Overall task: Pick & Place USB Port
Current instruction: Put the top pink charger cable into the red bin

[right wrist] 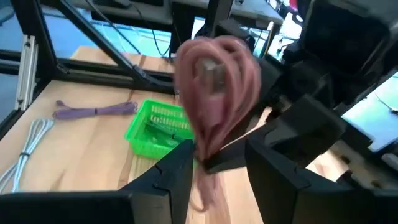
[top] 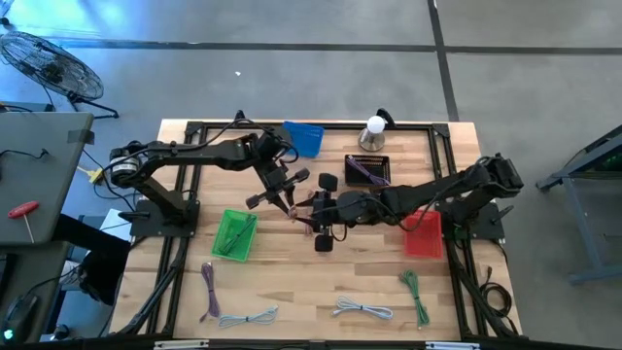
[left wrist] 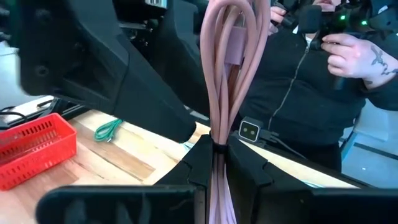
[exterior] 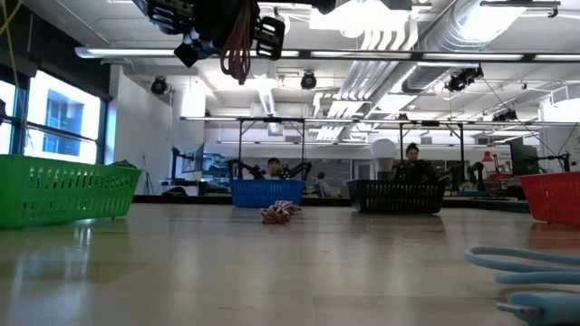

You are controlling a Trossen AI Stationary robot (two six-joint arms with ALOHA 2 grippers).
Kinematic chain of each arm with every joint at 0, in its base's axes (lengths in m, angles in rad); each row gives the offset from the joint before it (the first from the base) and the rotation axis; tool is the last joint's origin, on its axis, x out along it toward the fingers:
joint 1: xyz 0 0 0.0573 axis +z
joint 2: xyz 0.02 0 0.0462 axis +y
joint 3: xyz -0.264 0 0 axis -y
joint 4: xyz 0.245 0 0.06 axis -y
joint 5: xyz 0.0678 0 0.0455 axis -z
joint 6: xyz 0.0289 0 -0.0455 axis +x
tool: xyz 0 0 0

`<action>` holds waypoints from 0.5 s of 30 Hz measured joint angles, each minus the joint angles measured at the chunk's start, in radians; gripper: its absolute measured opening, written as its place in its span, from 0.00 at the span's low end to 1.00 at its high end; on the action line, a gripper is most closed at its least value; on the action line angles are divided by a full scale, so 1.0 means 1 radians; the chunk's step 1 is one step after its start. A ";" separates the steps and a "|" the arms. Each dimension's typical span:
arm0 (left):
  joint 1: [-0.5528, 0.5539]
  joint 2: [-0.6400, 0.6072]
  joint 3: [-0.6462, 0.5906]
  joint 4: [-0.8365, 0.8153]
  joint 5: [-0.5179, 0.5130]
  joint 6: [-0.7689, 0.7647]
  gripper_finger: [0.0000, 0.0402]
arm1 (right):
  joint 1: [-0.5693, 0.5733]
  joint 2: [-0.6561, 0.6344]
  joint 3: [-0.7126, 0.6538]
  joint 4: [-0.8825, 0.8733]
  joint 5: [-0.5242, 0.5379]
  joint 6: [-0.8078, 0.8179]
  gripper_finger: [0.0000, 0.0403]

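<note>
A pink USB cable coil (left wrist: 227, 62) is lifted high over the table's middle, with my left gripper (left wrist: 217, 180) shut on it. In the low view the coil (exterior: 237, 50) hangs well above the tabletop. My right gripper (right wrist: 230, 174) comes in from the table's right and is open. Its two fingers stand on either side of the coil's (right wrist: 214, 87) narrow end; I cannot tell whether they touch it. In the high view both grippers meet near the centre, left (top: 282, 194) and right (top: 313, 209). My left gripper pinches the coil at its bound waist (left wrist: 217, 146), where a dark tie gathers the strands, between its two fingers. The fingers lie nearly level, coming from the table's left. The loops reach out past the fingertips, and the coil is clear of the table.
A reddish cable pile (exterior: 281, 212) lies on the table under the arms. Baskets stand around: green (top: 235, 233), blue (top: 306, 138), black (top: 367, 170), red (top: 423, 233). Purple (top: 209, 287), white (top: 362, 311) and green (top: 416, 292) cables lie near the front edge. A person stands beyond the table.
</note>
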 joint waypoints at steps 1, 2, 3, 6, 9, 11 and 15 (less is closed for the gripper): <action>0.000 0.000 0.000 0.001 0.000 0.000 0.07 | -0.005 0.000 0.000 0.005 -0.010 0.000 0.34; 0.000 0.000 0.000 0.002 0.000 0.000 0.07 | -0.008 0.000 0.000 0.010 -0.015 0.000 0.34; 0.000 0.000 0.000 0.004 0.000 0.000 0.07 | -0.010 0.000 0.000 0.019 -0.021 0.000 0.34; 0.000 0.000 0.000 0.011 0.000 0.000 0.07 | -0.016 0.000 0.000 0.042 -0.053 -0.015 0.34; 0.000 0.000 0.000 0.015 -0.001 0.000 0.07 | -0.021 0.000 0.000 0.044 -0.093 -0.019 0.34; 0.000 0.000 0.000 0.017 -0.001 0.000 0.07 | -0.023 0.000 0.000 0.049 -0.107 -0.019 0.34; 0.000 0.000 0.000 0.017 -0.008 0.000 0.07 | -0.024 0.000 0.000 0.047 -0.123 -0.049 0.27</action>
